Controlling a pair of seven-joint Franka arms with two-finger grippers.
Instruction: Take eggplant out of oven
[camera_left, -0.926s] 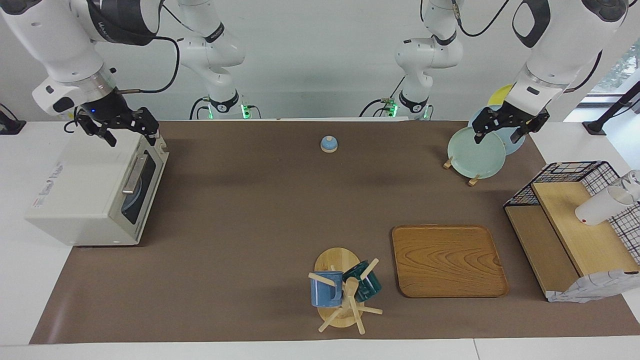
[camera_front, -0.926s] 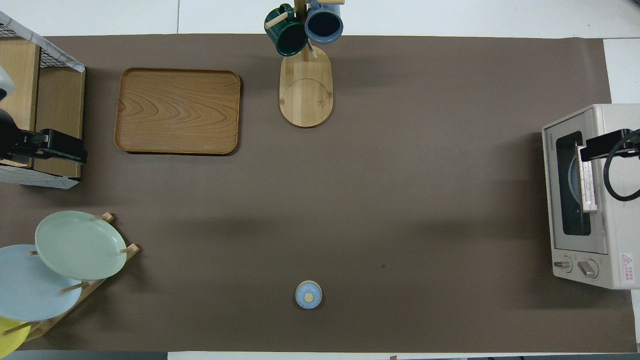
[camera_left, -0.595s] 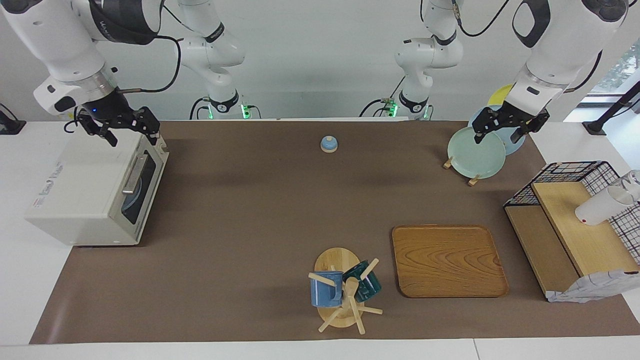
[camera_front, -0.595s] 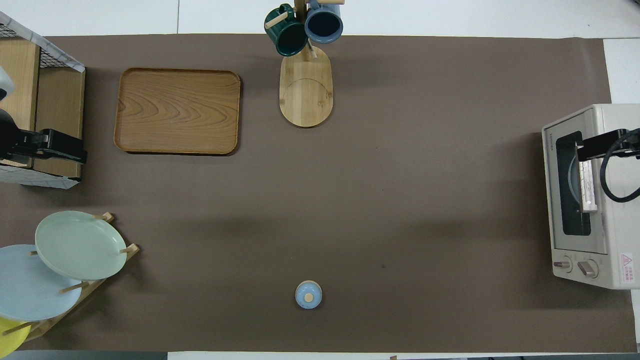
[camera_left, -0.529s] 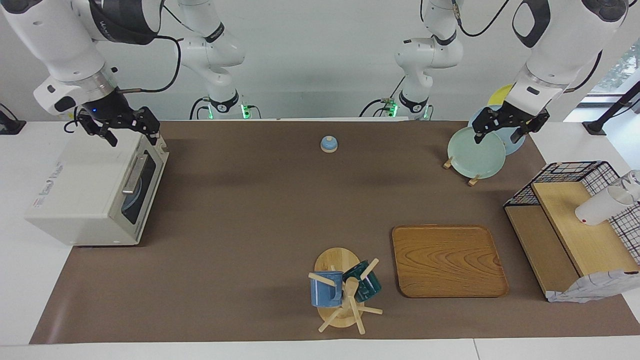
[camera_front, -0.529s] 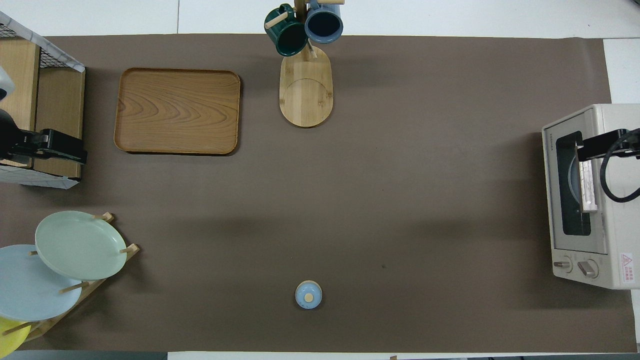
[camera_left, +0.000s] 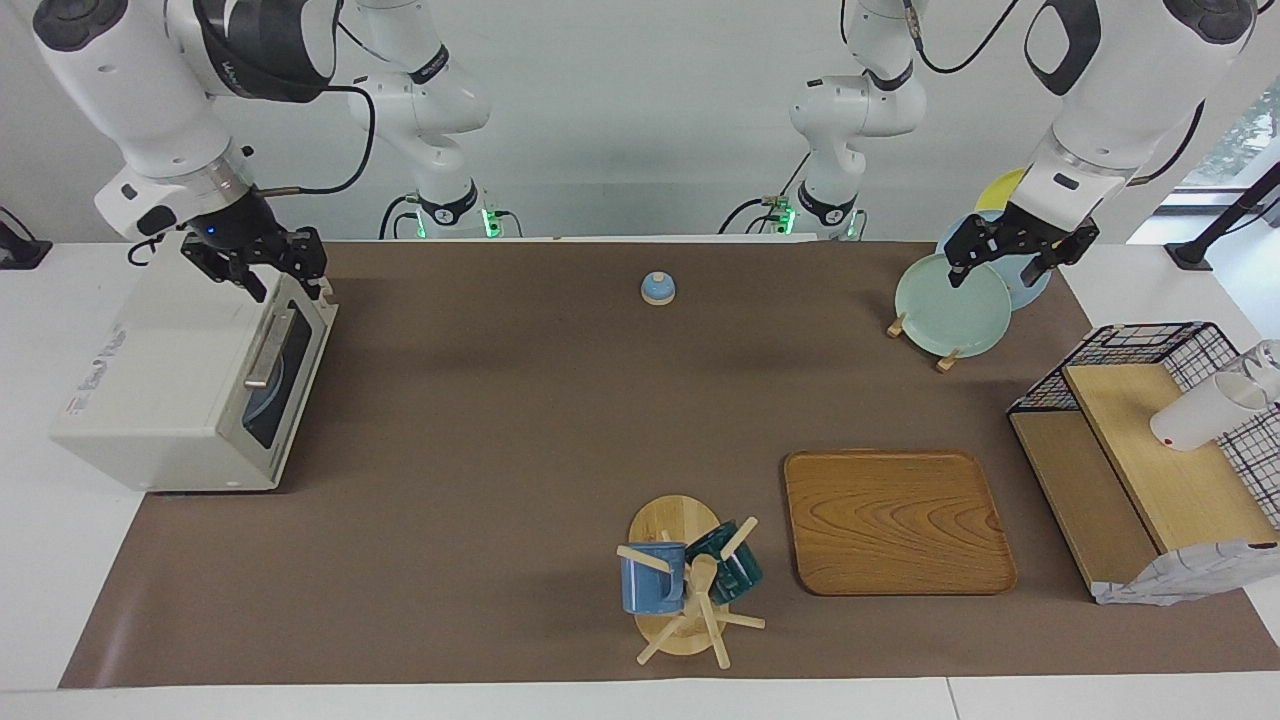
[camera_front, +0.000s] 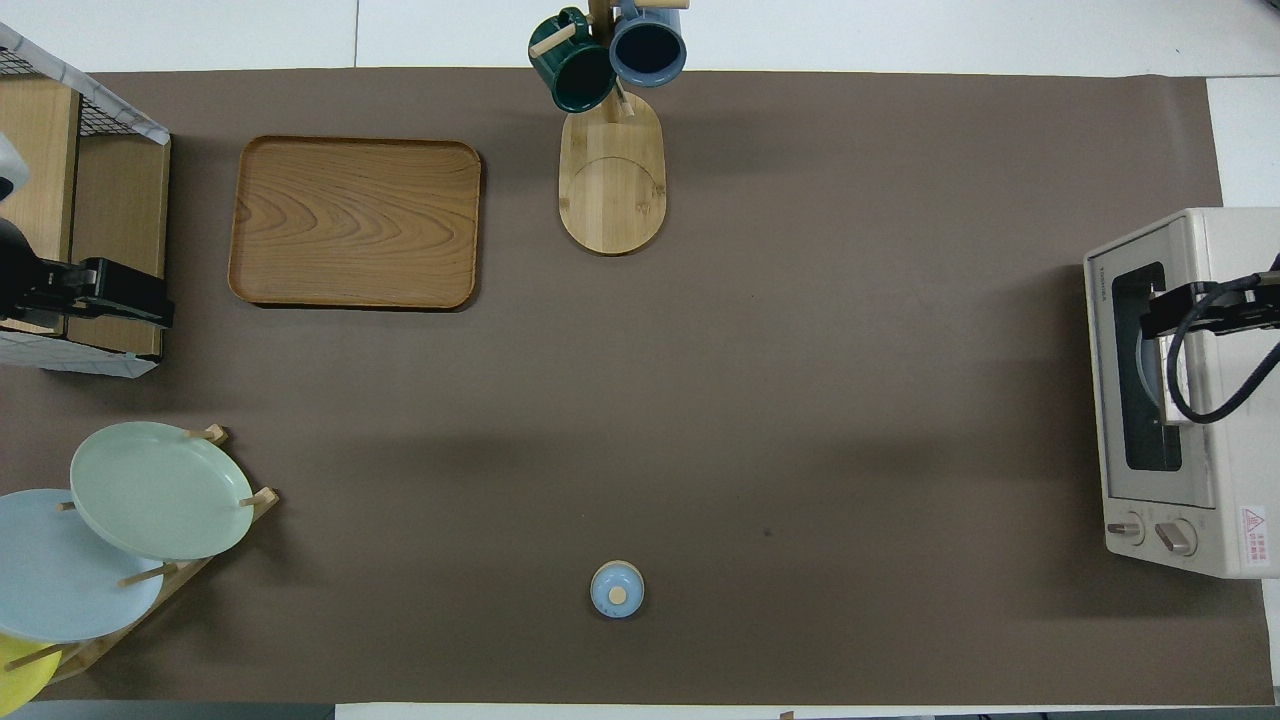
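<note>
The cream-white oven stands at the right arm's end of the table, and it also shows in the overhead view. Its dark glass door is shut, with the metal bar handle across it. The eggplant is hidden; through the glass I see only a blue plate. My right gripper is open and empty, up in the air over the oven's top front edge, above the handle; it also shows in the overhead view. My left gripper is open and empty and waits near the wire basket.
A rack with green, blue and yellow plates and a wire basket with wooden shelves stand at the left arm's end. A wooden tray, a mug tree with two mugs and a small blue knobbed lid lie mid-table.
My right gripper has shifted over the oven's top toward its door edge, now above the handle. The left arm has not moved. The oven door stays shut.
</note>
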